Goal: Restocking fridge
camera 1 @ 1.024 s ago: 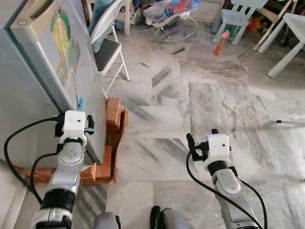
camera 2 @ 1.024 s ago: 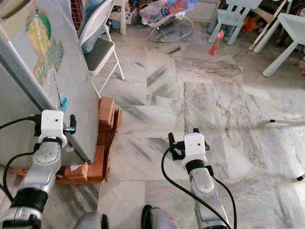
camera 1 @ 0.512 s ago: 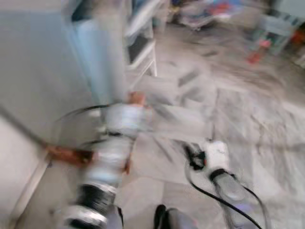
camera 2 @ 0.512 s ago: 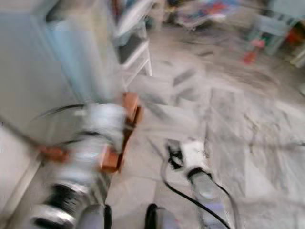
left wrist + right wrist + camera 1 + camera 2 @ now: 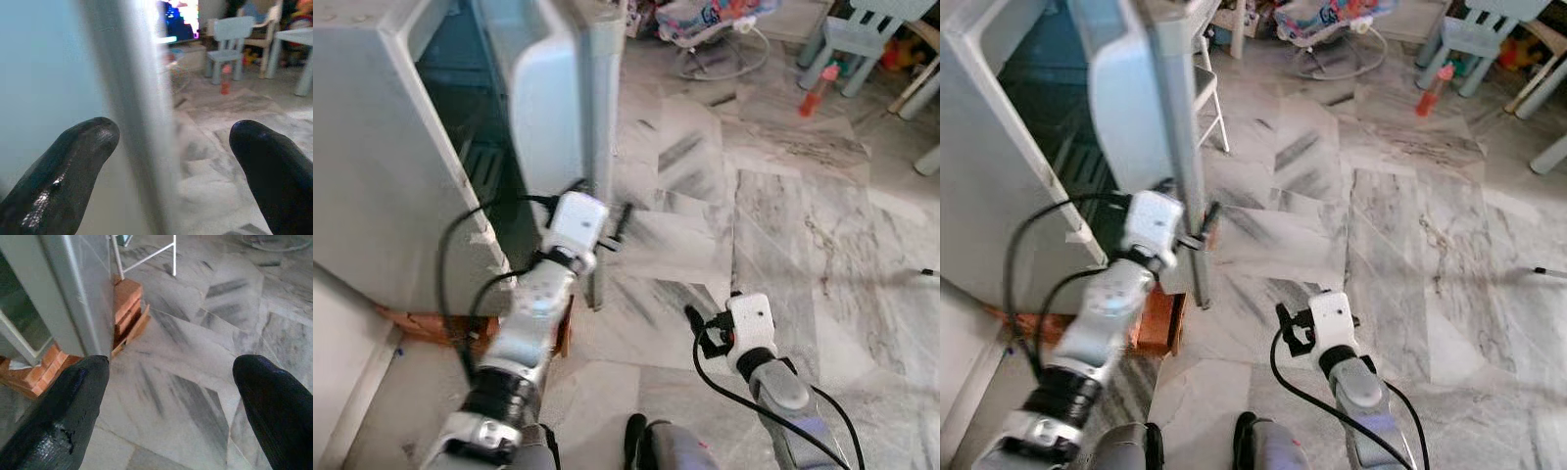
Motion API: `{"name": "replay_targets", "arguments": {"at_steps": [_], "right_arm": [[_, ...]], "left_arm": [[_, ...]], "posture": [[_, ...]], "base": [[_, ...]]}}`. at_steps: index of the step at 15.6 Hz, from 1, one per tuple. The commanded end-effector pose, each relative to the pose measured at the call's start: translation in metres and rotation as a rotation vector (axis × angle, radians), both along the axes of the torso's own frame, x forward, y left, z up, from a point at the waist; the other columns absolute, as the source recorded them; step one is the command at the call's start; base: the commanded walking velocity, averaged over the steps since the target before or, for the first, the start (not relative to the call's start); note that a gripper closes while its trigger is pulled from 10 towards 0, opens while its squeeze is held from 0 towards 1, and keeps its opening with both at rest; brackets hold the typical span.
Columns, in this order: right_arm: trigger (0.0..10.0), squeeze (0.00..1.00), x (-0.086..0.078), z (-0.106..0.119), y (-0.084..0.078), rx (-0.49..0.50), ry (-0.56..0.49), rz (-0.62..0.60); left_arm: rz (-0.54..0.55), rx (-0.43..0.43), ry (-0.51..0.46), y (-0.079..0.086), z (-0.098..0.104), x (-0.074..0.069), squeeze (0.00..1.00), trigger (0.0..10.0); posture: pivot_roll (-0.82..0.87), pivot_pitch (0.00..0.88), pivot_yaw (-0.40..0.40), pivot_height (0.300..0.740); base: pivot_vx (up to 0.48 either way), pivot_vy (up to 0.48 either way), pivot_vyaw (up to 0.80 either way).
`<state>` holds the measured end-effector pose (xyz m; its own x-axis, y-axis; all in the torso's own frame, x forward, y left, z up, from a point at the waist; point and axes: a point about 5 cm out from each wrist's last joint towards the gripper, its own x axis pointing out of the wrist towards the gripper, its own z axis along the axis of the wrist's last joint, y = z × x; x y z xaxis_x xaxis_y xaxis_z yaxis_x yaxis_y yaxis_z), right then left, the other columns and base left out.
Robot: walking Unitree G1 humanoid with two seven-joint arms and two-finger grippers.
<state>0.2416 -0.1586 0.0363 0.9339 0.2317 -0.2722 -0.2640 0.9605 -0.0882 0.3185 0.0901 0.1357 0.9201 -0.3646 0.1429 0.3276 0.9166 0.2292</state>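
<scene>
Between spread left gripper (image 5: pixel 171 161) fingers — fridge door (image 5: pixel 132 98) edge | right gripper (image 5: pixel 166 396) idle

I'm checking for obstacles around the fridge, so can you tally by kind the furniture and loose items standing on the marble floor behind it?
Baby bouncer: 1
Light blue child's chair: 1
White folding chair: 1
Red bottle: 1
Light blue table: 1
Wooden chair: 1
Total: 6

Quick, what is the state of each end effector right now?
Left end effector: open, its fingers on either side of the fridge door edge.
Right end effector: open, holding nothing, above the floor.
</scene>
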Motion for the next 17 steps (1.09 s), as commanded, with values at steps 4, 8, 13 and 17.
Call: {"name": "replay_targets", "arguments": {"at_steps": [4, 8, 13, 17], "right_arm": [[10.0, 0.00, -0.001, -0.005, -0.001, 0.005, 0.032, 0.002], [10.0, 0.00, 0.001, -0.005, -0.002, -0.021, 0.029, -0.008], [10.0, 0.00, -0.003, -0.002, -0.008, -0.029, 0.016, -0.038], [10.0, 0.00, 0.002, -0.006, -0.002, -0.035, 0.035, -0.006]], "left_arm": [[0.106, 0.021, 0.102, 0.010, -0.021, 0.002, 0.00, 10.0], [0.153, 0.021, 0.129, -0.006, -0.009, 0.034, 0.00, 10.0], [0.292, 0.040, 0.136, 0.023, 0.006, 0.060, 0.00, 10.0], [-0.407, 0.002, -0.052, -0.134, 0.052, 0.011, 0.00, 10.0]], "posture": [[0.13, 0.131, -0.097, 0.740], [0.11, 0.118, -0.087, 0.740], [0.09, 0.118, -0.072, 0.740], [0.11, 0.113, -0.082, 0.740]], "base": [[0.000, 0.000, 0.00], [0.000, 0.000, 0.00], [0.000, 0.000, 0.00], [0.000, 0.000, 0.00]]}}
